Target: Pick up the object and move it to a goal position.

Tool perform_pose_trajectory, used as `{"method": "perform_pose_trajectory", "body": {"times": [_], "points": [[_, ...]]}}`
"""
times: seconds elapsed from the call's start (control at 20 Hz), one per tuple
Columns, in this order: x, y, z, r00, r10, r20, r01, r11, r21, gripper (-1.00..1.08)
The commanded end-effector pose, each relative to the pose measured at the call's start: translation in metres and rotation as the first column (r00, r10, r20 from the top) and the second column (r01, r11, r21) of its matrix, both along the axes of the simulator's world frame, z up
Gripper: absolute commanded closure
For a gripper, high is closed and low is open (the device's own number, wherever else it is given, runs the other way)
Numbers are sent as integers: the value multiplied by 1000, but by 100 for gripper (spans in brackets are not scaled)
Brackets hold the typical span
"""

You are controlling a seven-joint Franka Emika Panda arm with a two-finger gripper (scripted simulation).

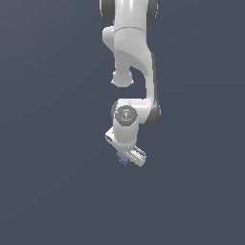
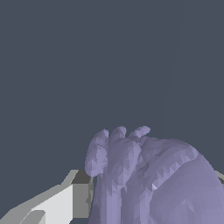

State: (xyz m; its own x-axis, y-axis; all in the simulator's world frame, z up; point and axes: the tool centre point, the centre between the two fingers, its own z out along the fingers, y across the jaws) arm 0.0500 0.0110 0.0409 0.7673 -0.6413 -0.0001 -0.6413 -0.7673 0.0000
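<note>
The object (image 1: 122, 158) is a small, lumpy lavender-purple clump that sits between the fingers of my white gripper (image 1: 128, 158), under the arm's wrist in the middle of the exterior view. In the wrist view the object (image 2: 148, 179) fills the lower part of the picture, its bumpy lobes reaching past the fingertips. One white and grey finger (image 2: 65, 201) presses against its side, and only a sliver of the other finger (image 2: 220, 176) shows past the clump. The gripper (image 2: 151, 177) is shut on the object. I cannot tell whether the clump touches the ground.
A plain dark grey-blue ground (image 1: 48, 191) fills the background of both views. The arm's white links (image 1: 131, 52) rise from the gripper to the top edge of the exterior view.
</note>
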Motion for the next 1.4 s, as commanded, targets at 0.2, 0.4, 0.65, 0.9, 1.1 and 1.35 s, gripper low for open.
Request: {"method": "perform_pose_trajectory", "body": {"times": [0.2,0.4,0.65,0.9,1.1,1.35], "points": [[0,0,0,1000,0,0,0,1000,0,108],[1,-1,1,1000,1,3,-1,1000,0,108],[10,-14,18,999,10,38,-10,1000,1,108],[27,-41,53,994,29,107,-29,1000,2,108],[43,-70,92,982,48,182,-50,999,2,108],[63,-112,152,953,77,292,-81,997,0,108]]}}
